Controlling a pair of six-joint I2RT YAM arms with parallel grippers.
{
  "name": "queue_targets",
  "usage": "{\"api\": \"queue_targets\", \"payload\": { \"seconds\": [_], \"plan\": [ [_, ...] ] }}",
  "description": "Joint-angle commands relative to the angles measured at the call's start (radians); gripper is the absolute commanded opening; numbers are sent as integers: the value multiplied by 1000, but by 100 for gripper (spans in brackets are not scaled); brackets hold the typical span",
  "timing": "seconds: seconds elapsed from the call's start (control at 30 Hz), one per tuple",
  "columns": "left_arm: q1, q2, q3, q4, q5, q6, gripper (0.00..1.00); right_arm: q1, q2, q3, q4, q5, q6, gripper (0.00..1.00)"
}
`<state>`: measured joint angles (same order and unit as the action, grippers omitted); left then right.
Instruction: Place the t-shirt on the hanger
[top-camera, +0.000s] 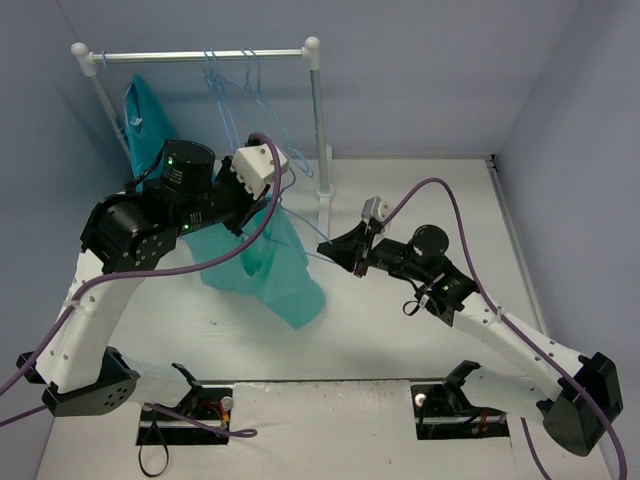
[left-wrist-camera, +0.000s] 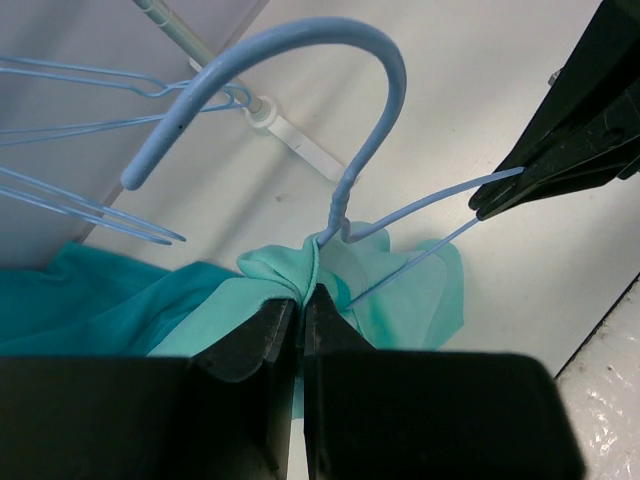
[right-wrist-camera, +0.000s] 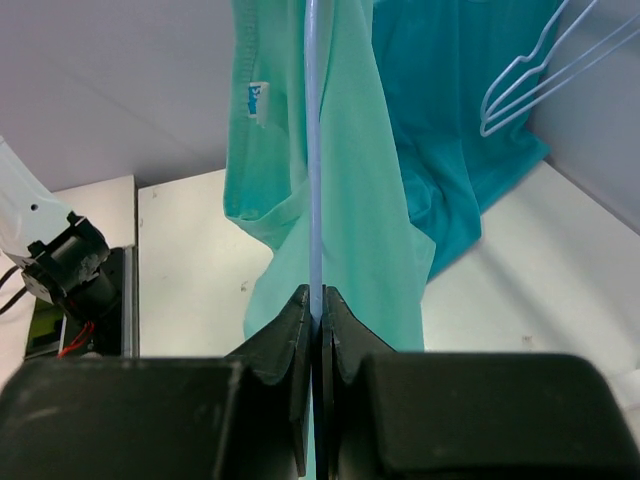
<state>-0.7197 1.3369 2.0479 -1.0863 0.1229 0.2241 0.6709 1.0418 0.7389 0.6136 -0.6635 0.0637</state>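
Back left: rail (top-camera: 200, 55) with a darker turquoise garment (top-camera: 140, 110) and spare hangers (top-camera: 240, 80). Next, left gripper (left-wrist-camera: 300, 300) pinched tight on the bunched neck of the t-shirt (left-wrist-camera: 430, 300), right under the hanger (left-wrist-camera: 330, 30) hook. Shirt is soft mint-teal and hangs crumpled between the arms, white tag (right-wrist-camera: 258, 100) inside the neck. Far right, right gripper (right-wrist-camera: 316, 295) clamped on the hanger's thin wire arm.
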Motion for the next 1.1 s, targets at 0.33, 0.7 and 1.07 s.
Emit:
{"api": "queue_targets", "payload": {
  "seconds": [0.33, 0.7, 1.07],
  "plan": [
    [-1, 47, 107, 57, -34, 7, 4, -30, 13, 94, 216, -41, 38, 0],
    [-10, 97, 182, 60, -17, -20, 13, -57, 77, 112, 262, -67, 51, 0],
    [-8, 67, 199, 60, -267, 35, 53, -73, 126, 142, 291, -83, 62, 0]
  ]
}}
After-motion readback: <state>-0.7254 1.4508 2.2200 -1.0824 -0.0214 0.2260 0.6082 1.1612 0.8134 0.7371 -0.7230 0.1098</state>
